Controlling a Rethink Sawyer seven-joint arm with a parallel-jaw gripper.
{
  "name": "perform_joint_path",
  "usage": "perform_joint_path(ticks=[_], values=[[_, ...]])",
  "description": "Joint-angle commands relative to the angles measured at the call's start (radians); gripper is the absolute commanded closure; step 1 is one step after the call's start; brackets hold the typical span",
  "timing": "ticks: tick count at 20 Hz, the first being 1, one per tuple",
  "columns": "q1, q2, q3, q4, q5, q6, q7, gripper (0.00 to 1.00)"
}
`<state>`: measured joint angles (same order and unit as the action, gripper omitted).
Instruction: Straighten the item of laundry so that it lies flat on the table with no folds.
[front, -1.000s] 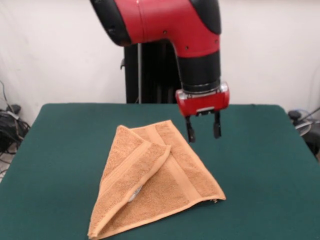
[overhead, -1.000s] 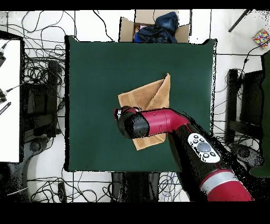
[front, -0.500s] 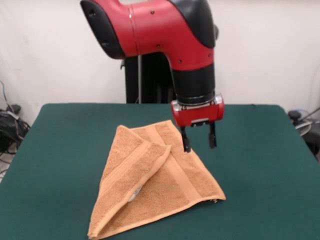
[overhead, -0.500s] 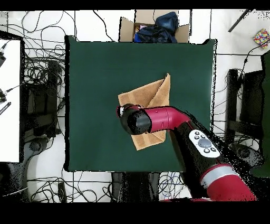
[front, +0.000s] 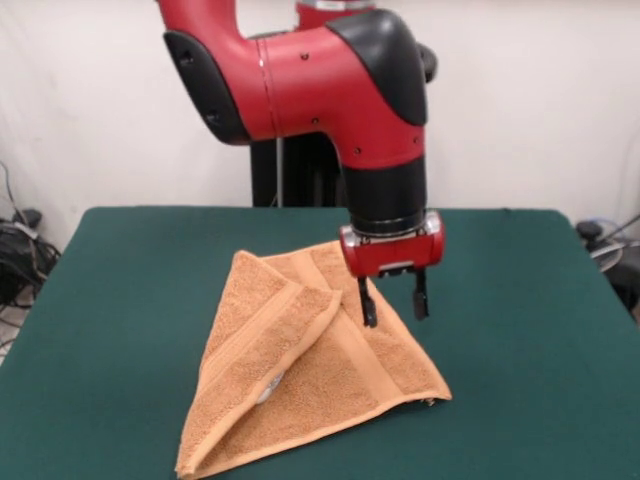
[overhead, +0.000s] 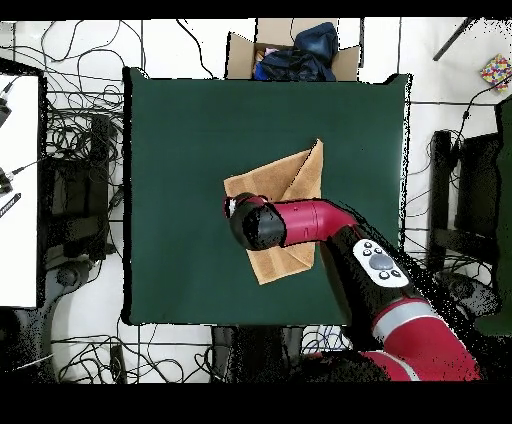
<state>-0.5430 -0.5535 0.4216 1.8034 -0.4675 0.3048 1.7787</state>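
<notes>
I see a green table (front: 520, 330) before a plain white wall, cables on the floor around it. The towel (front: 300, 370) lies folded into a rough triangle near the tabletop's centre, one flap doubled over the other. My gripper (front: 392, 305) hangs fingers spread just above the towel's side layer. I judge this the approach to a grasp; next I must lower, pinch an edge and draw the fold open.
</notes>
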Motion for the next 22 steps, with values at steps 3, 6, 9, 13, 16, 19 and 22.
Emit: perform_joint_path(ticks=[3, 6, 9, 13, 16, 19, 22], values=[[0.044, 0.069, -0.092, -0.082, -0.077, -0.071, 0.069, 0.0], [0.034, 0.06, -0.085, -0.083, -0.07, -0.054, 0.05, 0.0], [0.028, 0.065, -0.087, -0.085, -0.072, -0.053, 0.039, 0.0], [0.021, 0.079, -0.088, -0.098, -0.073, -0.052, 0.027, 0.0], [0.014, 0.09, -0.083, -0.104, -0.075, -0.053, 0.018, 0.0], [0.012, 0.102, -0.081, -0.119, -0.076, -0.05, 0.013, 0.0], [0.007, 0.109, -0.08, -0.123, -0.079, -0.049, 0.008, 0.0]])
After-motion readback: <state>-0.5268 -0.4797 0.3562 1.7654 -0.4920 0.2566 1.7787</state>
